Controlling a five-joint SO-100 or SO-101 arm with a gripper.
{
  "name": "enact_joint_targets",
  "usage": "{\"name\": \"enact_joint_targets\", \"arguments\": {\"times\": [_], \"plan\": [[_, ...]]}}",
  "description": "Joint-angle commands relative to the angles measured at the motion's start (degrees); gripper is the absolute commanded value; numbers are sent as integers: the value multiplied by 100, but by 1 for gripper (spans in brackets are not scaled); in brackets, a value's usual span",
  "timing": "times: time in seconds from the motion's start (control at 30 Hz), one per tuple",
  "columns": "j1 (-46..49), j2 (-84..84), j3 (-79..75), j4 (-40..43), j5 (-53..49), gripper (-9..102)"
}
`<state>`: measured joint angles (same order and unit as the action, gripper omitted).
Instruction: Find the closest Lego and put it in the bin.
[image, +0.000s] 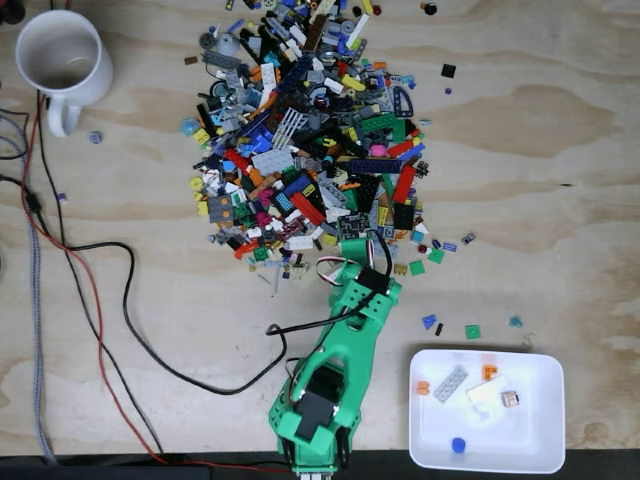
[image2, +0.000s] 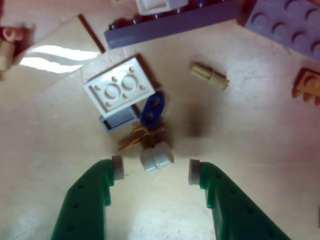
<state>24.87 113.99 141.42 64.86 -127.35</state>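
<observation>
Reaching up the desk (image: 560, 170) in the fixed view, the green arm ends at the brick pile's lower edge, beside the black studded Lego (image: 353, 226); the white bin (image: 540, 455) sits lower right. In the wrist view, the fingers (image2: 116, 167) are spread, empty, a small grey piece (image2: 156, 157) between them.

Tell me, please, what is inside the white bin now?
In the fixed view the bin holds a grey studded plate, two small orange pieces, a blue round piece and a white piece. Nothing covers them; finer details are too small to tell.
</observation>
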Motion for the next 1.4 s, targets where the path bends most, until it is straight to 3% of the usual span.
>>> {"name": "enact_joint_targets", "arguments": {"times": [0.0,0.97,1.37], "plan": [[53,-26,18,-141,-123,18],[97,-299,-88,-861,-369,18],[35,-255,-316,-642,-220,18]]}}
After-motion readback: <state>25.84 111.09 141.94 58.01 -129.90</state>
